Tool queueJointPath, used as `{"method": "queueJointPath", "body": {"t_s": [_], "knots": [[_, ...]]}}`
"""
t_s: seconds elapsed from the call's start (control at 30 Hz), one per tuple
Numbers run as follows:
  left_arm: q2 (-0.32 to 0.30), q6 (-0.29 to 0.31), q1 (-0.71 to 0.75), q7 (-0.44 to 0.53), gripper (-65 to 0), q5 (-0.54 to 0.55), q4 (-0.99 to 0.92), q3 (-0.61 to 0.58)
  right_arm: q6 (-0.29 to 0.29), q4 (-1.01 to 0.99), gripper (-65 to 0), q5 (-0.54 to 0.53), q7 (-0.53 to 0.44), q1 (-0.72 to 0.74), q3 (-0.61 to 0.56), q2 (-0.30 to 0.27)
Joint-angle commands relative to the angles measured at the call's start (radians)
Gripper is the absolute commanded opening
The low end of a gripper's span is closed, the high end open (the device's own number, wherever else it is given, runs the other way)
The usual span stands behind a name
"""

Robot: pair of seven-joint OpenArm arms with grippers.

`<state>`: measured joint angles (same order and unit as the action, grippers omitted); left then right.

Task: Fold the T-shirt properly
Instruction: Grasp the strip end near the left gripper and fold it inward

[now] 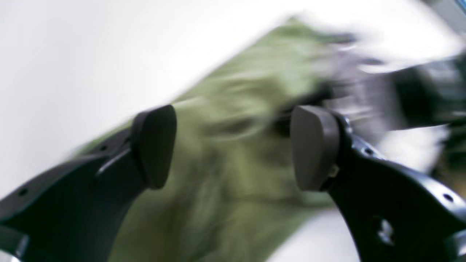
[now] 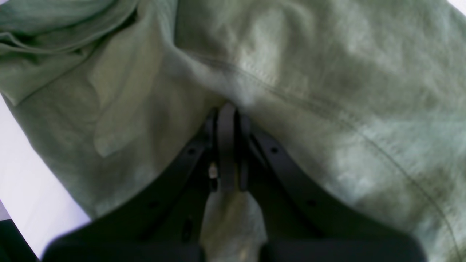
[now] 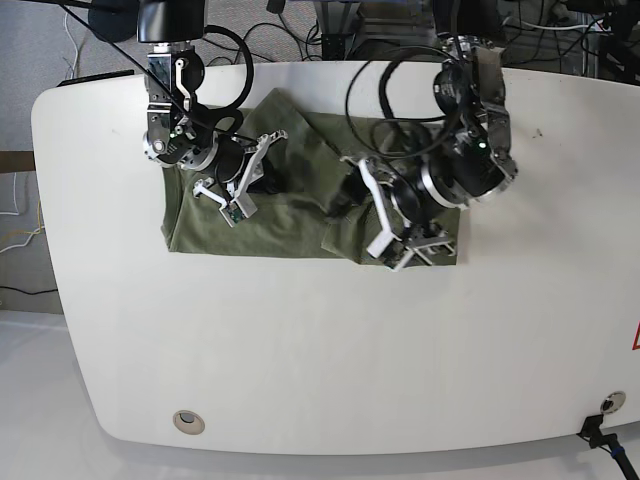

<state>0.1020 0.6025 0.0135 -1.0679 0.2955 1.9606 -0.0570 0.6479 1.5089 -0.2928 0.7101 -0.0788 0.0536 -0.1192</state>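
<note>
The olive-green T-shirt (image 3: 283,227) lies crumpled on the white table (image 3: 320,350), at its far middle. My right gripper (image 3: 256,176), on the left of the base view, is shut on a fold of the T-shirt (image 2: 327,72) near a stitched seam; cloth is pinched between its closed jaws (image 2: 227,112). My left gripper (image 3: 350,195), on the right of the base view, is open, with its two pads wide apart (image 1: 233,145) high above the T-shirt (image 1: 225,211) and nothing between them. The left wrist view is motion-blurred. The collar and label are hidden.
Black cables (image 3: 390,70) loop over the table's far edge behind both arms. A round grommet (image 3: 186,421) sits near the front left corner. The table's curved front edge (image 3: 330,448) is close to the bottom of the base view.
</note>
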Motion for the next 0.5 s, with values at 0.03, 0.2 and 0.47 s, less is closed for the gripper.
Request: {"method": "queueJointPath", "body": {"t_s": [0.03,0.2,0.47], "knots": [[-0.106,0.0,-0.025,0.038,-18.9,-0.032,0.013,0.053,-0.001,0.002,-65.0,0.024,0.041,0.001,-0.001,-0.004],[-0.192,0.0,0.01,0.067,-30.5,-0.094,0.012,0.059,-0.001,0.002,-65.0,0.024,0.041,-0.002,-0.001,-0.004],[-0.186,-0.003,0.093,0.07,-65.0,-0.206,-0.059,0.059,-0.001,0.002,-65.0,0.022,0.041,-0.002,-0.001,-0.003]]}}
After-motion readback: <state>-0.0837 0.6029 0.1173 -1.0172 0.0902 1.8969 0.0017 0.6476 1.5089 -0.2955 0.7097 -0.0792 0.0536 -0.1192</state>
